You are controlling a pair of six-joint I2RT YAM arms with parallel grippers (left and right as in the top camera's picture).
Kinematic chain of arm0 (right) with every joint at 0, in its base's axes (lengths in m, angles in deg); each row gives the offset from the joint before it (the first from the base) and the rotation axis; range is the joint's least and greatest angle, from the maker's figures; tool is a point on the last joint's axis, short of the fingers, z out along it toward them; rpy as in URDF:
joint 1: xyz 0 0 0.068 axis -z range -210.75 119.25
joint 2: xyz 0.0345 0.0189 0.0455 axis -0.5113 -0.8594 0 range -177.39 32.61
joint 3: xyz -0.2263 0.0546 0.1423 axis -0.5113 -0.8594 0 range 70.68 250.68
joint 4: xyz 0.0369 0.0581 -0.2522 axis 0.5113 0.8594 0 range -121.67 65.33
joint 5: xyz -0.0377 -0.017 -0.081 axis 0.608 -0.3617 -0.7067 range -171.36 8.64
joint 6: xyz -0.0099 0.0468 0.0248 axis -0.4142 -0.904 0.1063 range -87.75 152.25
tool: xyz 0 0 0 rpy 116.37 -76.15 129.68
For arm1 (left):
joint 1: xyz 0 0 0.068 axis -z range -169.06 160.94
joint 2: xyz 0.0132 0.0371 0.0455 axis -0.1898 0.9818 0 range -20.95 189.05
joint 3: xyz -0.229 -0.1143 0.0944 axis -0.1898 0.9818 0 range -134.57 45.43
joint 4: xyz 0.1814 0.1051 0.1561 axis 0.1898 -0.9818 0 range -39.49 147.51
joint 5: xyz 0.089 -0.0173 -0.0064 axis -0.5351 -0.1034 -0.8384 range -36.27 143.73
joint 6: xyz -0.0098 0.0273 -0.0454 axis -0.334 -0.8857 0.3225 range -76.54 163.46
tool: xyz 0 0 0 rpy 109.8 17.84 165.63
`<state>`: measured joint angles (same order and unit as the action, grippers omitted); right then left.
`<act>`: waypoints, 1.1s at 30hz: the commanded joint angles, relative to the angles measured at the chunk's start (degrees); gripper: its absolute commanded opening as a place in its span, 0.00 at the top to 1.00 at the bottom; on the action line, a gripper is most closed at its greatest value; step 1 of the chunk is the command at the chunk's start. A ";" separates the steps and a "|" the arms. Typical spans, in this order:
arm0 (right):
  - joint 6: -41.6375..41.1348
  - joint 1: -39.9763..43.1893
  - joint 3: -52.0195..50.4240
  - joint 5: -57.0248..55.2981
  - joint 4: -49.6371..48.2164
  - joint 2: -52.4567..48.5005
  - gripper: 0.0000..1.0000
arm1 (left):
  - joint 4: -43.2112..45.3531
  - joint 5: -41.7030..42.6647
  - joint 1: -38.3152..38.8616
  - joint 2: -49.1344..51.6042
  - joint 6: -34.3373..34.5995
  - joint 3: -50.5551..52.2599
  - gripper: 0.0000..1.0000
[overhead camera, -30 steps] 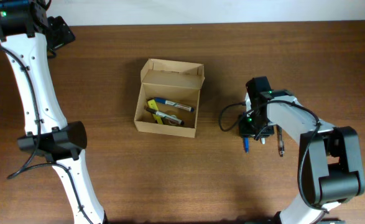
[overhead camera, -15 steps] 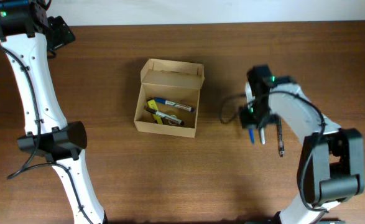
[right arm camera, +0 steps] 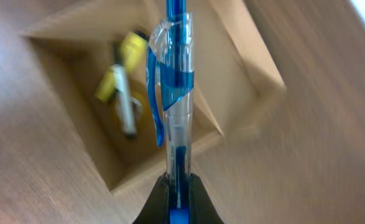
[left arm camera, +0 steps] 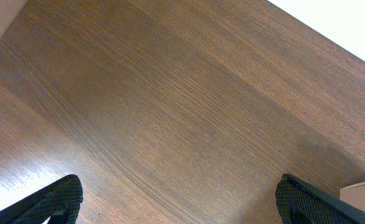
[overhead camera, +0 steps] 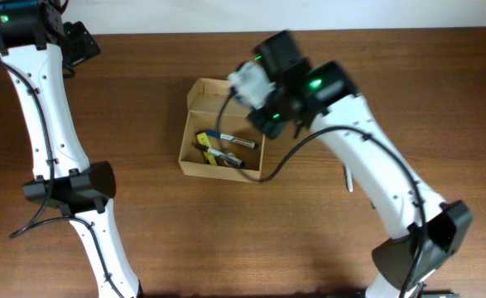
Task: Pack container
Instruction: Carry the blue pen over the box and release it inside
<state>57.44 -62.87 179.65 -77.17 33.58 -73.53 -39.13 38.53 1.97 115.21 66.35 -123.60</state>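
The container [overhead camera: 222, 172] is a small tan cardboard box with its flap lid open at the far side, standing mid-table. Inside lie a blue-and-white marker [overhead camera: 233, 140] and a yellow box cutter. My right gripper [right arm camera: 177, 186] is shut on a clear blue pen [right arm camera: 173, 93], held above the box's far right corner. In the right wrist view the open box [right arm camera: 238, 81] and a yellow box cutter lie below the pen. In the overhead view the right wrist [overhead camera: 288, 83] hides the pen. My left gripper [left arm camera: 182, 205] is open and empty at the table's far left corner [overhead camera: 81, 41].
A pale pen [overhead camera: 348, 178] lies on the table right of the box, partly under the right arm. A corner of the box [left arm camera: 362, 196] shows at the left wrist view's lower right. The table's far edge [overhead camera: 392, 30] runs along the top.
My right gripper has lifted the blue pen from the table at the right and carried it left and away, to above the box. The left arm has not moved.
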 commanded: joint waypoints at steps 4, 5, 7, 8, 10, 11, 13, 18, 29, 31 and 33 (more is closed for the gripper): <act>15.10 -5.27 0.66 0.52 -4.74 -6.34 0.96 | -0.02 -0.02 -0.04 -1.60 -0.70 -0.17 0.00; 15.10 -5.33 0.66 0.52 -5.35 -7.45 0.96 | -0.02 0.00 -0.04 -1.60 -0.70 -0.17 0.00; 15.08 -5.31 0.66 0.72 -6.16 -9.79 0.96 | -0.02 0.00 -0.04 -1.60 -0.70 -0.17 0.00; 15.08 -5.31 0.66 1.18 -6.36 -10.99 0.96 | -0.02 -0.02 -0.04 -1.60 -0.70 -0.17 0.00; 15.08 -5.33 0.66 3.08 -6.88 -13.77 0.96 | -0.02 -0.02 -0.04 -1.60 -0.70 -0.17 0.00; 15.06 -5.33 0.66 3.67 -7.04 -14.71 0.96 | -0.02 -0.02 -0.04 -1.60 -0.70 -0.17 0.00; 15.06 -5.33 0.66 4.24 -7.23 -17.42 0.96 | -0.02 -0.02 -0.04 -1.60 -0.70 -0.17 0.00; 14.84 -5.27 0.66 4.00 -7.21 -23.41 0.96 | -0.02 -0.02 -0.04 -1.60 -0.70 -0.17 0.00; 12.76 -5.40 0.85 -2.89 -3.96 -24.59 0.50 | -0.02 -0.02 -0.04 -1.60 -0.70 -0.17 0.00; 10.40 -5.42 0.87 -3.43 -3.41 -22.86 0.47 | -0.02 -0.02 -0.04 -1.60 -0.70 -0.17 0.00; 9.70 -5.42 0.87 -3.69 -3.32 -20.76 0.43 | -0.02 -0.02 -0.04 -1.60 -0.70 -0.17 0.00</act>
<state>69.68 -68.03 179.65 -78.96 29.97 -99.19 -39.13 38.51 1.97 115.21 66.35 -123.60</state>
